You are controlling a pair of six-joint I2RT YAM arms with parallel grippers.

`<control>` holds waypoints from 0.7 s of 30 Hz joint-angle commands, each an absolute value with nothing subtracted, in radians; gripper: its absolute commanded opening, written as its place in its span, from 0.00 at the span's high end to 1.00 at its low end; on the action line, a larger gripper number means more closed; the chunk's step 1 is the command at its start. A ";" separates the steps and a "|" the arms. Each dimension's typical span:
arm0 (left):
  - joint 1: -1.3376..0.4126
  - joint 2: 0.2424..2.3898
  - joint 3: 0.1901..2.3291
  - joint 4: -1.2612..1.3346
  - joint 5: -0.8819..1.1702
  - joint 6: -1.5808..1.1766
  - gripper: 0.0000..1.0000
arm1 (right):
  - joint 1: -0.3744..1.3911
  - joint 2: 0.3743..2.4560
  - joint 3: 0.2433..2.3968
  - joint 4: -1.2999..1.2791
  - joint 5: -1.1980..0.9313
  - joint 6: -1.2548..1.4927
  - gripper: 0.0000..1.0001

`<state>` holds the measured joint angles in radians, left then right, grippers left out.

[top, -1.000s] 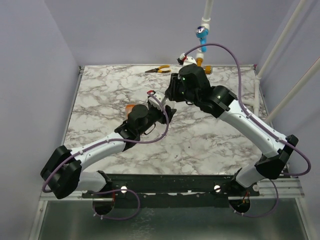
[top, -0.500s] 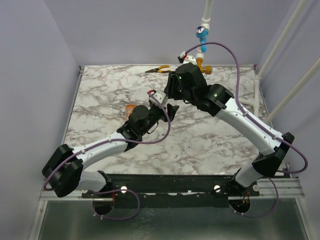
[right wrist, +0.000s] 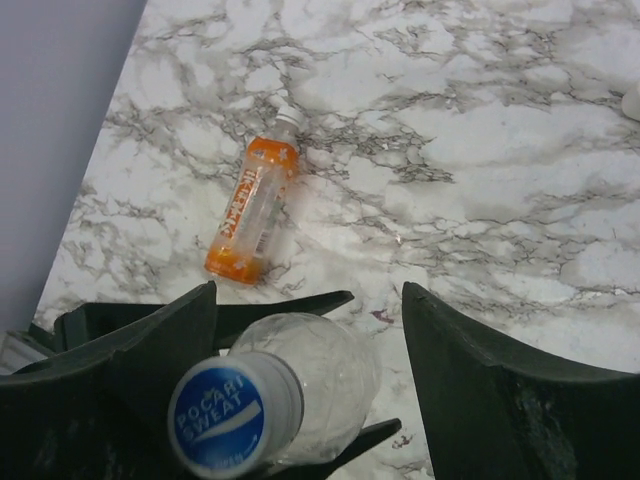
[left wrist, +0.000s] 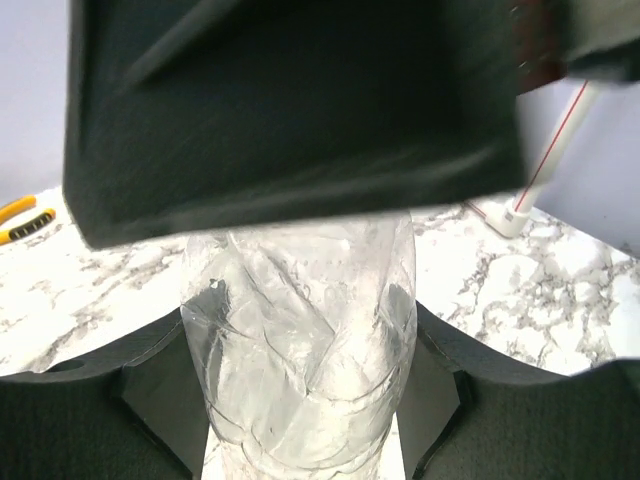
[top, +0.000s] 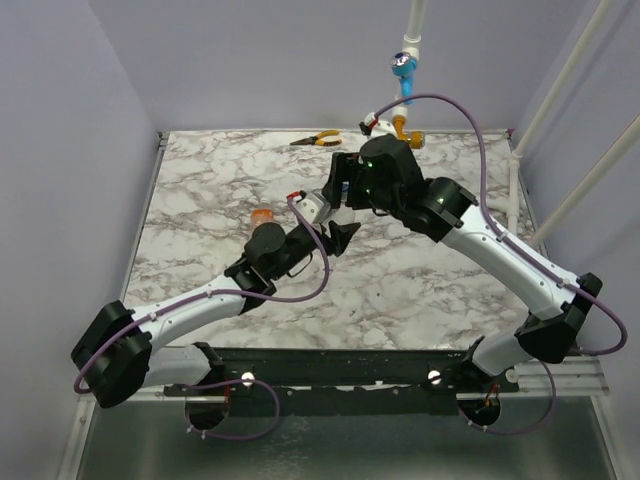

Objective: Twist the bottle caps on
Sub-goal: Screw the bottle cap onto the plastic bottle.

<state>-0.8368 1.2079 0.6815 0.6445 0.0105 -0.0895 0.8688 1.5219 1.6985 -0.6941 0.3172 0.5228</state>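
Seemingly near the finish: the blue cap (right wrist: 232,415) sat on the clear bottle (left wrist: 300,330), lower left in the right wrist view. The left fingers (left wrist: 150,390) clamped that bottle; the right fingers (right wrist: 500,400) stood spread wide around the cap. At upper left the orange bottle (right wrist: 252,212) lay on the desk (right wrist: 480,150), its whitish cap (right wrist: 288,120) apparently on.

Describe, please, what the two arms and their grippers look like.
The left arm and the right arm both have white tubular links between chunky black joint housings. A purple cable loops loosely along each. The left gripper and the right gripper are matte black, with broad, wedge-shaped fingers.
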 commanded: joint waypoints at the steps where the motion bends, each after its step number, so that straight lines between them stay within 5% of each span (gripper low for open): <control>1: -0.803 1.175 0.646 0.648 0.094 -0.153 0.73 | 0.870 1.441 1.641 -0.622 0.260 0.494 0.21; 21: -0.750 1.127 0.607 0.641 0.356 -0.216 0.73 | 0.859 1.241 1.482 -0.519 0.029 0.325 0.04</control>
